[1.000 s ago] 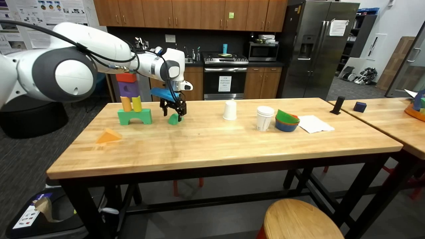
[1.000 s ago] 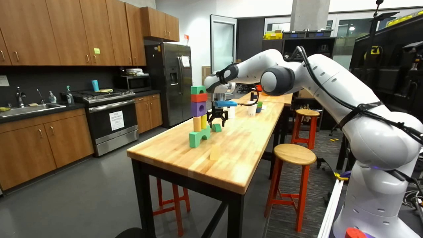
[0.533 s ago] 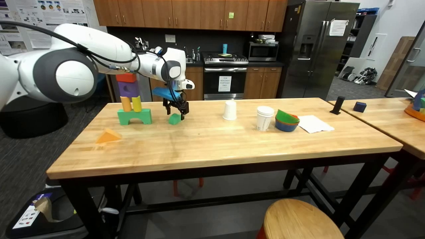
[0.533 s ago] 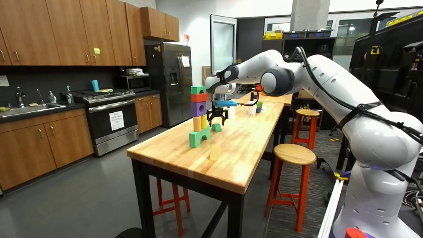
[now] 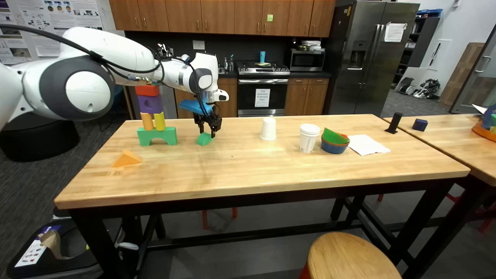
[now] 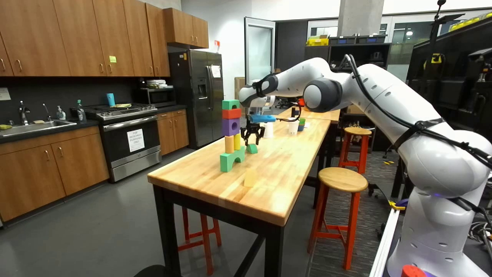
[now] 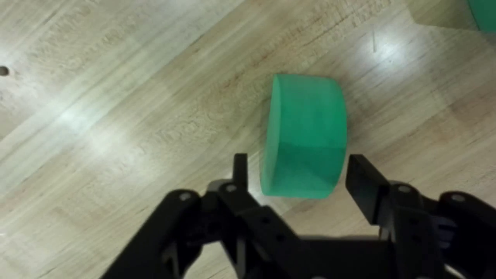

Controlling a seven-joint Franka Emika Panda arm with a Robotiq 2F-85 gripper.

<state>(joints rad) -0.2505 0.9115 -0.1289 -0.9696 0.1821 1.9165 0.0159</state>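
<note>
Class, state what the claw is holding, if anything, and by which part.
Nothing is held: the claw stands open over the green half-round block on the table.

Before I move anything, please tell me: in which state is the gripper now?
Gripper: open, holding nothing; its jaws stand apart, close to the green half-round block.

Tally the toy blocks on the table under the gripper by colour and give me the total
Green: 3 (base arch, top block, loose block)
Orange: 2 (orange pillar, triangle)
Yellow: 1 (yellow pillar)
Purple: 1 (holed block)
Red: 1 (red block)
Total: 8
</note>
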